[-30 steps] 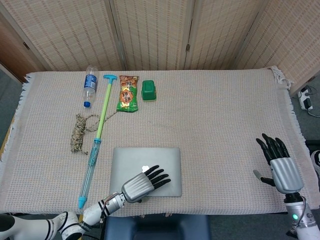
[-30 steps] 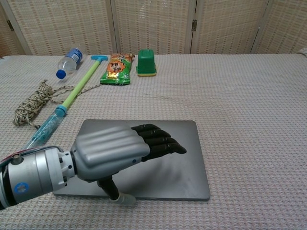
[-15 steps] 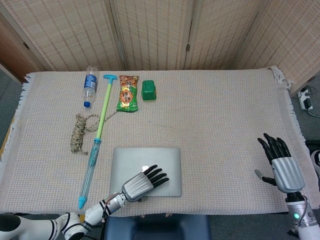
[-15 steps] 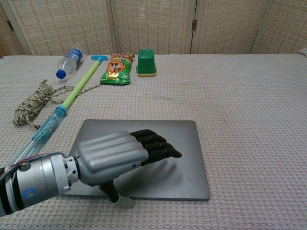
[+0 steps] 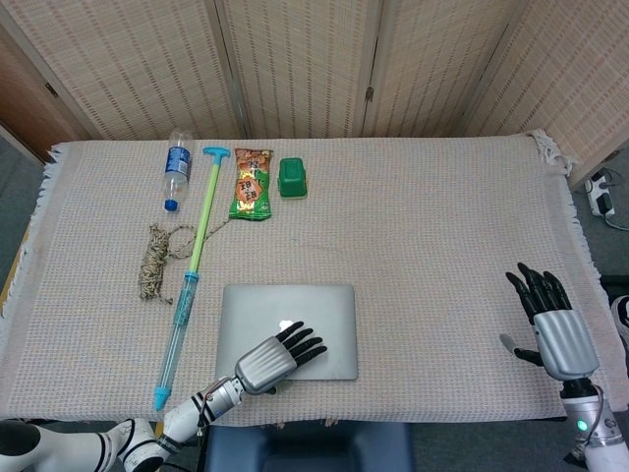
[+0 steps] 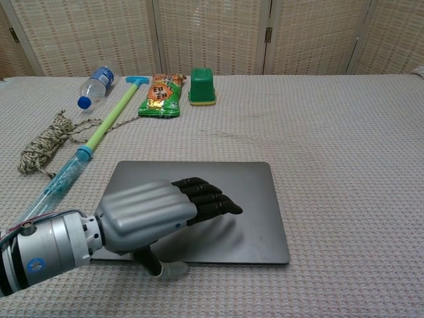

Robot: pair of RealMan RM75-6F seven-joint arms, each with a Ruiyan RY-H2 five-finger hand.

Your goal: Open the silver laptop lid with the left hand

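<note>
- While the flat silver laptop (image 6: 218,199) lies closed on the tabletop (image 5: 442,256), the left hand (image 6: 156,215) hovers over its lid, fingers extended, holding nothing.
- Thumb rests against the front edge, likely for prying.

A silver laptop (image 5: 287,330) lies on the beige woven worktop (image 5: 423,246) under a silver-and-black left hand (image 5: 277,356), beside a green-and-blue pump (image 5: 187,281), green snack bag (image 5: 252,184), green box (image 5: 293,178), blue-capped bottle (image 5: 176,169) and speckled twine (image 5: 151,262).

The flat silver rectangular metal laptop (image 5: 286,332) (image 6: 218,193) lies closed on the cloth-covered counter (image 5: 423,256), near its front edge, left of centre, lid up with a pale logo showing.
</note>
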